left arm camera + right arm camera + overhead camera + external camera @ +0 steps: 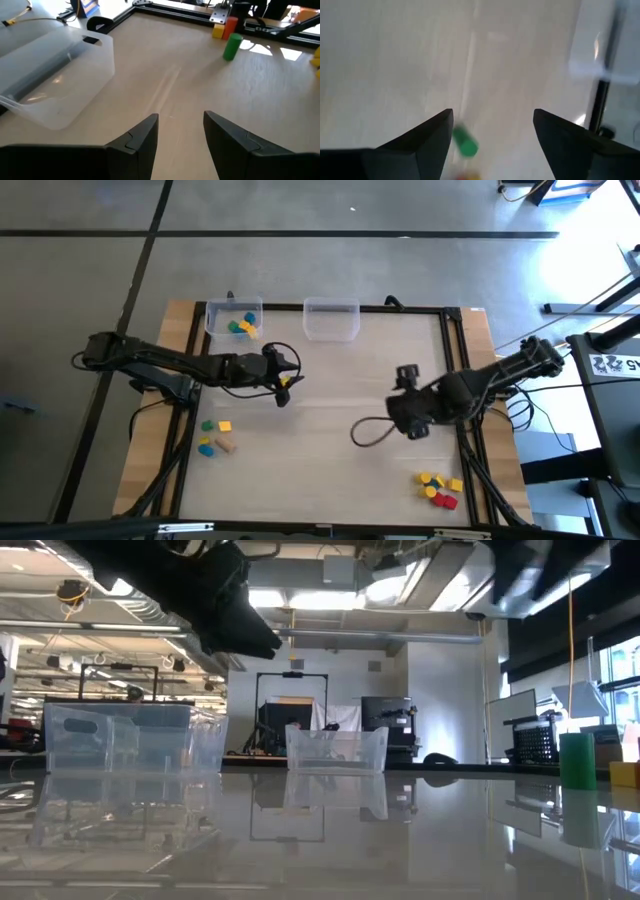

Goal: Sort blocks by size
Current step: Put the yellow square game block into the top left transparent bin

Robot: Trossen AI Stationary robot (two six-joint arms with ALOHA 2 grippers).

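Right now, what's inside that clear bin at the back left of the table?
The left clear bin holds a few small blocks: yellow, blue and green. Whether more lie beneath them can't be seen. The neighbouring bin looks empty.

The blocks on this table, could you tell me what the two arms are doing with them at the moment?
Neither arm holds a block. The left end effector hangs open over the middle of the table, near the left bin, which already has a few blocks in it. The right end effector is also open and empty. The middle bin looks empty. Loose blocks remain in a group at front left and another at front right.
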